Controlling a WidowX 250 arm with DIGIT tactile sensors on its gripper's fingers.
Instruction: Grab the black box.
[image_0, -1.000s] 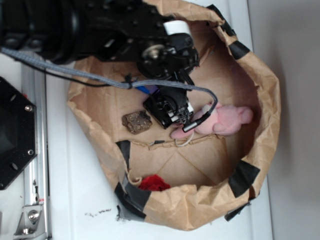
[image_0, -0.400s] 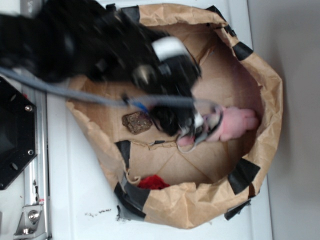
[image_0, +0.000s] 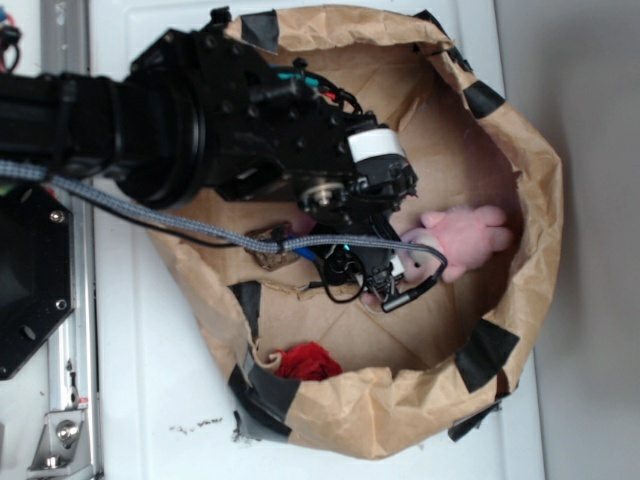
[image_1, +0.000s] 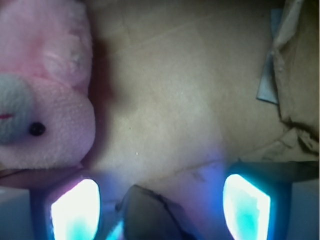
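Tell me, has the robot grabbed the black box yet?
Not yet. Done: the claw is down inside the paper bag, next to the pink toy. In hand: it is open, with a dark thing between its fingers, probably the black box. Left: squeezing shut on it and lifting it out.
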